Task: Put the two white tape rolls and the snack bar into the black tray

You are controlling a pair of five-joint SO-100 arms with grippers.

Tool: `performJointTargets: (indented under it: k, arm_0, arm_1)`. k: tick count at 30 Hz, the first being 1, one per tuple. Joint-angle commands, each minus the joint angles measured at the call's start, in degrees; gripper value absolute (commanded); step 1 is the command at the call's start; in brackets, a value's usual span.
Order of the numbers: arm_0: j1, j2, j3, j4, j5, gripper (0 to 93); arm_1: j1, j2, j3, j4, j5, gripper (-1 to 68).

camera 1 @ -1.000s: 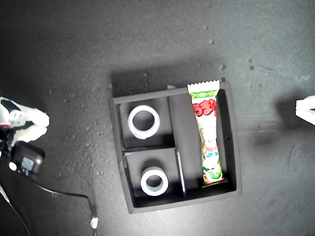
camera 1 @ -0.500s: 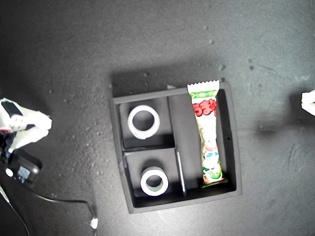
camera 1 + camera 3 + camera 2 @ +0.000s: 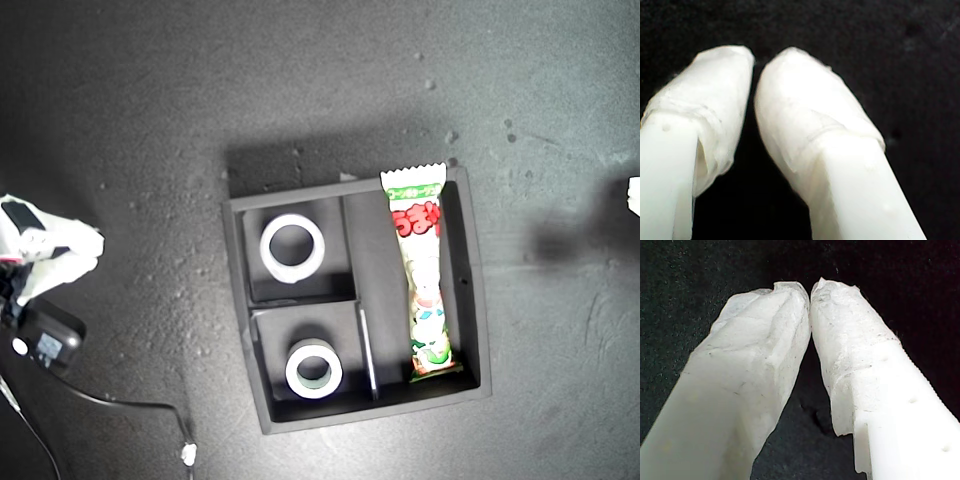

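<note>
The black tray (image 3: 476, 300) lies in the middle of the exterior view. One white tape roll (image 3: 266, 247) sits in its upper small section. The other white tape roll (image 3: 292, 368), with a greenish-grey core, sits in the lower small section. The snack bar (image 3: 423, 280) lies lengthwise in the long section, its green zigzag end over the far wall. My first gripper (image 3: 810, 290) is shut with nothing between its fingers, over bare dark surface. My second gripper (image 3: 754, 62) is shut too, also holding nothing. One white arm (image 3: 50, 250) shows at the exterior view's left edge, another arm (image 3: 634, 195) as a sliver at its right edge.
A small black box (image 3: 45, 338) with a cable (image 3: 120, 402) trailing from it lies at the exterior view's lower left, next to the arm there. The dark speckled mat (image 3: 300, 90) spreads all round the tray.
The arm at the exterior view's right edge has drawn back until only a sliver shows. The arm at its left edge has shifted slightly. Tray contents are unchanged.
</note>
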Motion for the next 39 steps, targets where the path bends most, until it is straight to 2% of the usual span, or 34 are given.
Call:
performJointTargets:
  k: [1, 39]
  arm_0:
    - [-0.4, 2.8, 3.3, 1.9, -0.4, 0.8]
    - [-0.4, 2.8, 3.3, 1.9, -0.6, 0.8]
  arm_1:
    - [1.0, 0.4, 0.7, 1.1, -5.5, -0.1]
    - [2.9, 0.4, 0.8, 5.3, -1.1, -0.1]
